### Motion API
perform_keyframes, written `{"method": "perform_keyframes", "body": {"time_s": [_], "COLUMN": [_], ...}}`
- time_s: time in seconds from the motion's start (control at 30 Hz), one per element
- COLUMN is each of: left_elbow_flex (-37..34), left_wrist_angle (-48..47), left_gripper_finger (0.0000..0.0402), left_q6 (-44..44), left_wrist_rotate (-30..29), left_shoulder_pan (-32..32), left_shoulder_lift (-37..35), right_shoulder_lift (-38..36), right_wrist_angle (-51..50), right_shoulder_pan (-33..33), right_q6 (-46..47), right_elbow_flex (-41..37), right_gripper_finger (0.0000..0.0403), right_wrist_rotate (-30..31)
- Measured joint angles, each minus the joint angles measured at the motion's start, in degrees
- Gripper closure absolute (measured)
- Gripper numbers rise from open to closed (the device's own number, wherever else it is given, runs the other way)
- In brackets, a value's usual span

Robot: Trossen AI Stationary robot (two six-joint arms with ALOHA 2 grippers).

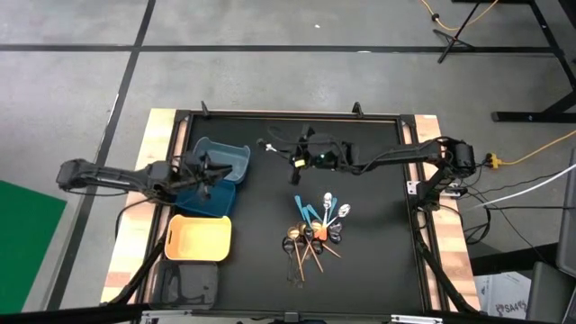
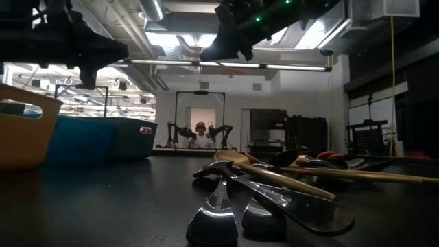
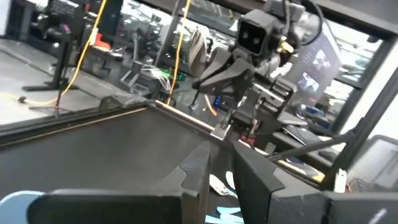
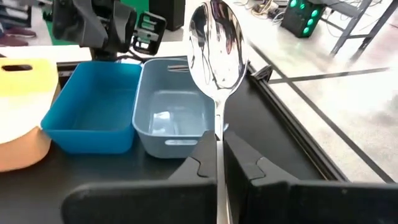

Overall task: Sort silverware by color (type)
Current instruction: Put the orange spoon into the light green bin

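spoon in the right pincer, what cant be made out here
- Spoon: handle colour, hidden between the right pincer's shut fingers in the right wrist view.
- High view: the spoon is too small to see against the arm.
- Silverware pile: exact count, pieces overlap.

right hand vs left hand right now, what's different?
The right hand is shut on a silver spoon; the left hand holds nothing, its fingers slightly apart. The right hand hangs over the mat's far middle, near the grey-blue bin; the left hand hangs over the blue bins at the left. Both are dark two-finger hands, raised off the table.
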Motion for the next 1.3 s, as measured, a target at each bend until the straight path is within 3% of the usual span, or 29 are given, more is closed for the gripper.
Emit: {"method": "perform_keyframes", "body": {"time_s": [0.23, 0.6, 0.93, 1.3], "left_elbow_flex": [1.5, 17.75, 27.75, 28.43], "left_wrist_angle": [14.31, 16.35, 16.22, 11.96], "left_gripper_finger": [0.0342, 0.0342, 0.0335, 0.0277], "left_q6": [-0.11, 2.15, 4.65, 4.54], "left_wrist_rotate": [-1.92, -4.02, -5.8, -5.75], "left_shoulder_pan": [0.02, 0.04, 1.05, 3.19], "left_shoulder_lift": [16.01, 36.64, 44.35, 47.02], "right_shoulder_lift": [0.0, 0.0, 0.0, 0.0], "right_wrist_angle": [2.02, 5.87, 6.98, 8.72], "right_shoulder_pan": [0.13, 0.13, 0.15, 0.15], "right_q6": [-0.01, 0.0, 0.0, 0.0], "right_elbow_flex": [0.0, 0.0, 0.0, 0.0], "right_gripper_finger": [0.0402, 0.0402, 0.0402, 0.0402], "right_wrist_rotate": [2.18, 9.21, 9.23, 8.95]}}
